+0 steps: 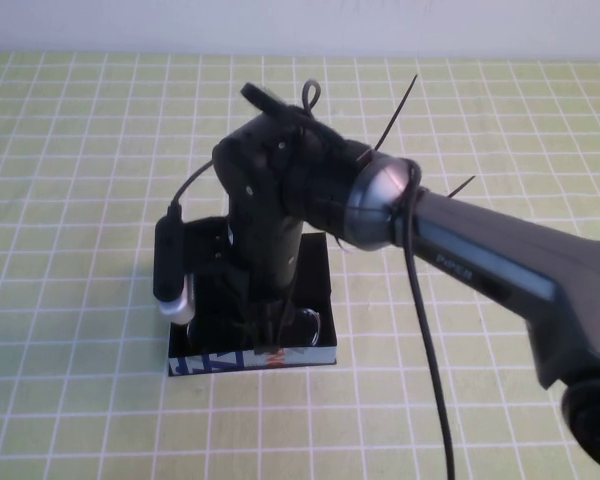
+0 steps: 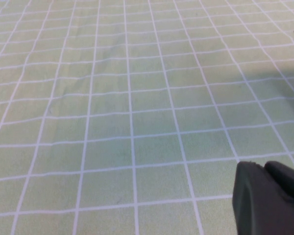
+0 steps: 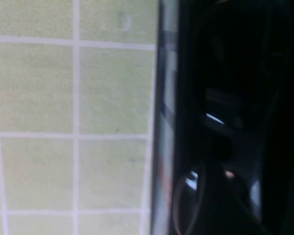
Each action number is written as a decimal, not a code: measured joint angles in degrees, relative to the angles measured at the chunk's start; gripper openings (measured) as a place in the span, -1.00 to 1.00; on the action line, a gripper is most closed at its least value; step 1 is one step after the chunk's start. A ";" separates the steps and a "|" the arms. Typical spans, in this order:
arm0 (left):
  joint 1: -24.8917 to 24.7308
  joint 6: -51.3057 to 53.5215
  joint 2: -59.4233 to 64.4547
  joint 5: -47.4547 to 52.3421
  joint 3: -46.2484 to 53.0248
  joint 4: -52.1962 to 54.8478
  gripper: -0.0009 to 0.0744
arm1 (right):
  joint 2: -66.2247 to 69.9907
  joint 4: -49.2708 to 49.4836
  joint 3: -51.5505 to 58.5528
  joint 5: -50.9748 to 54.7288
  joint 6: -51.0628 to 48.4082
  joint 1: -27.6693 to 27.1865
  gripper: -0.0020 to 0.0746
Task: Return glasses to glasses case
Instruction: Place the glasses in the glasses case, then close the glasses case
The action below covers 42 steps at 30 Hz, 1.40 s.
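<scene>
From the high view I see my right arm (image 1: 480, 260) reaching in from the near right corner of the surface (image 1: 80, 150) toward its middle, with the wrist bent so the right gripper (image 1: 270, 325) points straight down into the glasses case (image 1: 320, 352). The case sits roughly at the middle of the green gridded cloth, slightly toward the near edge. It is open, and its blue-white patterned side with a small orange-red mark faces the near edge. The gripper's body covers most of the case interior, and I cannot tell how far its jaws stand apart or whether they hold anything.

Just at the near right part of the case, inside its wall, I make out a curved clear lens edge of the glasses (image 1: 315, 325), so they lie in the case below the gripper. In the right wrist view the patterned case side (image 3: 164, 122) runs along the cloth, and beside it in the dark interior a rounded rim of the glasses (image 3: 186, 205) shows, with bright glints on it.

The left wrist view shows bare gridded cloth, part of a dark object at the right edge, and the two dark fingertips of the left gripper (image 2: 264, 198) at the picture's corner, hanging above the surface; I cannot tell its opening.
</scene>
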 joint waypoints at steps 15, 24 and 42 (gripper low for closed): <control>0.00 0.00 0.00 0.00 0.00 0.00 -0.98 | -9.63 -3.75 0.00 0.44 17.97 -6.74 -0.92; 0.00 0.00 0.00 0.00 0.00 0.00 -0.98 | -9.63 8.20 0.00 0.58 22.20 -14.61 -0.98; 0.00 -12.18 0.00 -16.14 0.00 -19.71 -0.98 | -9.63 20.93 0.12 0.73 24.16 -21.69 -0.98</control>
